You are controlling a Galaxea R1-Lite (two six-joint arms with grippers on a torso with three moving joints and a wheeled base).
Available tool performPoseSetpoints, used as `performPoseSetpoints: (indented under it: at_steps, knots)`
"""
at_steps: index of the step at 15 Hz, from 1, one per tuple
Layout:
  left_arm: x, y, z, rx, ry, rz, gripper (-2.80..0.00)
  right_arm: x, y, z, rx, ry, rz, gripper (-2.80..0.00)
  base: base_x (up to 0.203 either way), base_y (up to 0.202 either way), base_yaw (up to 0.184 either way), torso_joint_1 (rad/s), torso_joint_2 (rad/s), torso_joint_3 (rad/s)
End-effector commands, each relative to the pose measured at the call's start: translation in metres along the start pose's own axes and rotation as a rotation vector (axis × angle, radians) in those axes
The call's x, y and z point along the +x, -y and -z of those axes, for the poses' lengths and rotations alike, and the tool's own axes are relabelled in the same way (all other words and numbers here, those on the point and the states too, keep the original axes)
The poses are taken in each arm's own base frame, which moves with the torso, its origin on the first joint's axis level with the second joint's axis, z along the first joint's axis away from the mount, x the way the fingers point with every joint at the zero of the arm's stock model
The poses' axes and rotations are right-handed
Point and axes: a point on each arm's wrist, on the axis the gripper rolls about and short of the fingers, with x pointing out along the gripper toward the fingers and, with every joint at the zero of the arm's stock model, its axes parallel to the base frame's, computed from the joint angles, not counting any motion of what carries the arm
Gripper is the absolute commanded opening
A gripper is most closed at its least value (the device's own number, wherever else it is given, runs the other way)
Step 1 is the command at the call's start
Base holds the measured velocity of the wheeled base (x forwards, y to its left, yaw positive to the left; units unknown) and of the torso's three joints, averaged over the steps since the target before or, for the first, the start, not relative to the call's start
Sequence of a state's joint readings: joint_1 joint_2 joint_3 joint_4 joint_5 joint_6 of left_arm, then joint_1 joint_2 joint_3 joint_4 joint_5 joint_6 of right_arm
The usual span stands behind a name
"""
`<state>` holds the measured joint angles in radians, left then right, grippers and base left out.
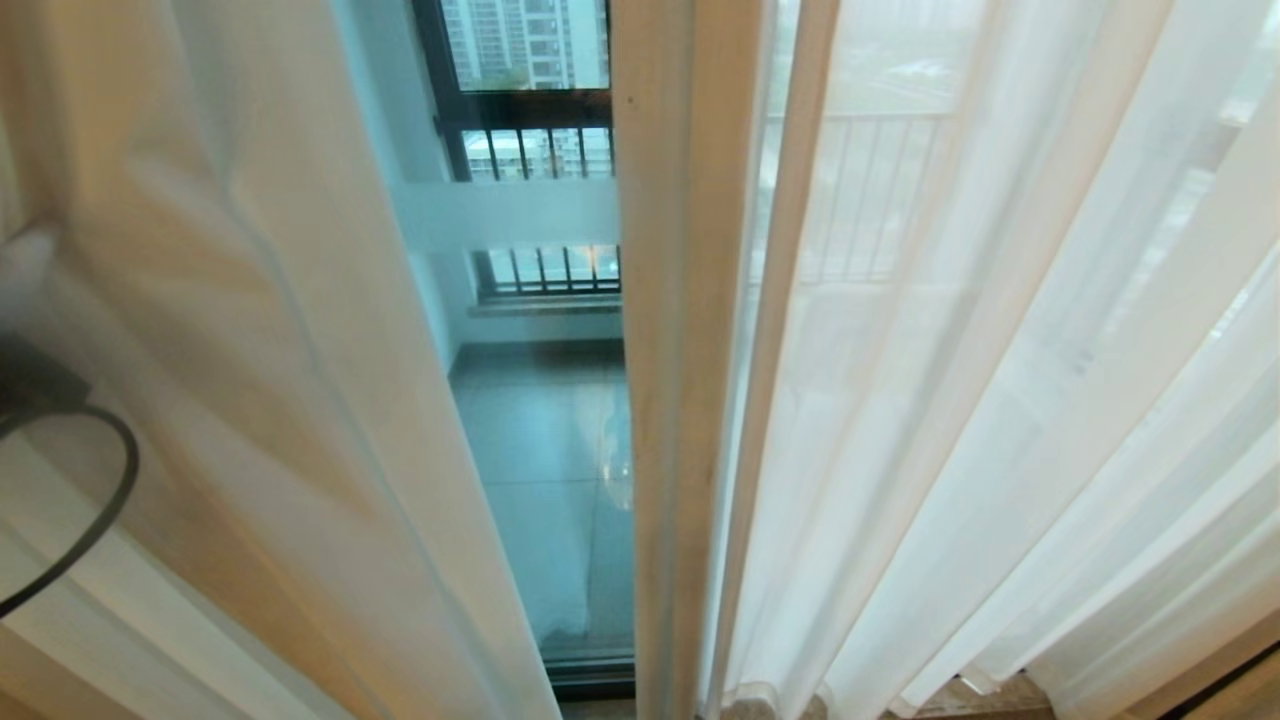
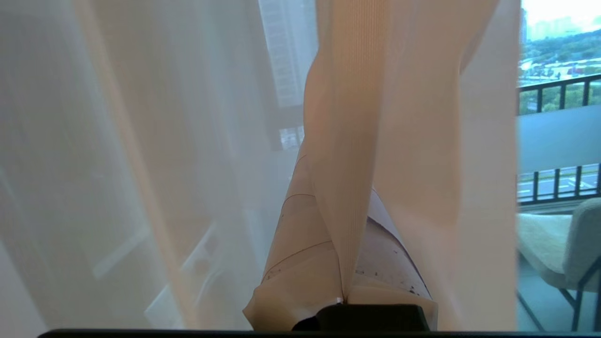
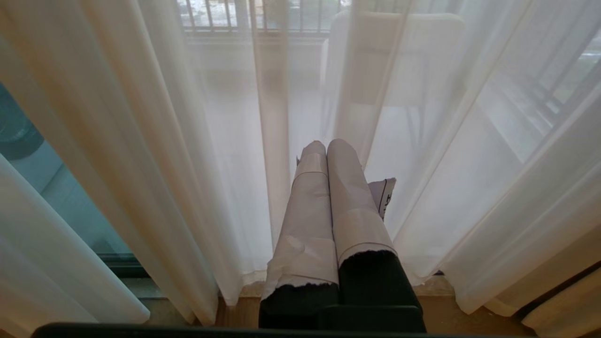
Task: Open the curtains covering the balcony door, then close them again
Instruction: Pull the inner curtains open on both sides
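The sheer white curtains hang in two panels, a left one (image 1: 250, 350) and a right one (image 1: 1000, 400). A narrow gap between them shows the glass of the balcony door (image 1: 550, 450) and its dark bottom frame (image 1: 590, 682). My left gripper (image 2: 340, 188) is shut on a fold of the left curtain (image 2: 350, 117), which runs up from between its taped fingers. In the head view that arm is veiled behind the fabric at the far left. My right gripper (image 3: 326, 143) is shut and empty, low down, pointing at the curtains (image 3: 188, 141) without holding them.
Beyond the glass lie the tiled balcony floor and a black-barred railing window (image 1: 530, 130). A pale chair (image 2: 554, 244) stands on the balcony. A dark cable (image 1: 100, 500) loops at the left edge. Wooden floor (image 3: 235, 314) runs under the curtain hem.
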<state>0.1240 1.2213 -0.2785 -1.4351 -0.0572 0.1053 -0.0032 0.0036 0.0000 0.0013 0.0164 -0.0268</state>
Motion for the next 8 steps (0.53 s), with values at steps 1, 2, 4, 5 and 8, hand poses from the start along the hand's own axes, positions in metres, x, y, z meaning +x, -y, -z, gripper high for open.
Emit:
performPoseSetpoints:
  at_steps: [1, 2, 4, 5, 8]
  knots:
    - [0.0005, -0.0001, -0.0003, 0.001, 0.006, -0.001, -2.8, 0.0, 0.0, 0.0, -0.001, 0.0, -0.001, -2.8, 0.0, 0.182, 0.0, 0.003, 0.0, -0.001]
    - [0.0007, -0.0001, -0.0005, 0.001, 0.007, -0.001, -2.8, 0.0, 0.0, 0.0, -0.001, 0.0, -0.001, -2.8, 0.0, 0.183, 0.001, 0.002, 0.01, 0.005]
    - [0.001, -0.0002, -0.0009, 0.001, 0.009, 0.0, -2.8, -0.0002, 0.0, 0.0001, -0.001, 0.002, -0.001, -2.8, 0.0, 0.183, 0.003, 0.002, 0.0, 0.001]
    - [0.0013, -0.0002, -0.0013, 0.001, 0.011, 0.0, -2.8, -0.0002, 0.0, 0.0001, -0.001, 0.002, -0.002, -2.8, 0.0, 0.183, 0.005, 0.003, 0.0, 0.003]
    - [0.0036, -0.0006, -0.0042, 0.002, 0.026, -0.001, -2.8, -0.0002, 0.0, 0.0001, -0.001, 0.002, -0.001, -2.8, 0.0, 0.185, 0.0, 0.002, 0.0, 0.0]
